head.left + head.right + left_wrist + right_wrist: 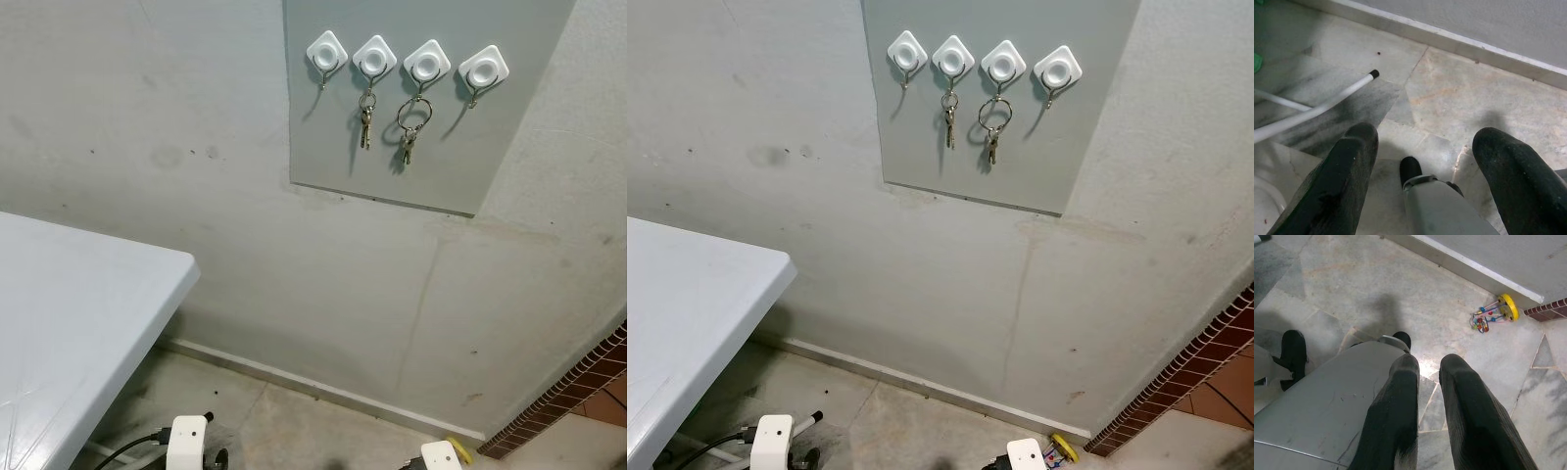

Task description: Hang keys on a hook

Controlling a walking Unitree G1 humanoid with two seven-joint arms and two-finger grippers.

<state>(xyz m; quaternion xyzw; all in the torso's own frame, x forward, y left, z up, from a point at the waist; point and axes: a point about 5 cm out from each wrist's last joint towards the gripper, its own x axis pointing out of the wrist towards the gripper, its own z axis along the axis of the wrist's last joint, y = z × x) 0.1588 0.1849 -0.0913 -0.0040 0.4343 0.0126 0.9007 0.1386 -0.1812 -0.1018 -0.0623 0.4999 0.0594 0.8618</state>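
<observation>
Left gripper (pixel 1422 161) hung low over the floor (pixel 1459 98), fingers spread wide and empty; right gripper (pixel 1422 396) also hung down, fingers nearly closed on nothing. Task looked done: two key sets on the board (pixel 509 147), keys (pixel 364 122) on the second hook (pixel 373 57), keys on ring (pixel 410 127) on the third hook (pixel 426 61). Count: four hooks, two bare at the ends, nothing left in hand.

A grey board (pixel 431 157) on the wall has four white hooks (pixel 425 62). Keys (pixel 365 122) hang from the second hook, more keys (pixel 409 132) from the third.
</observation>
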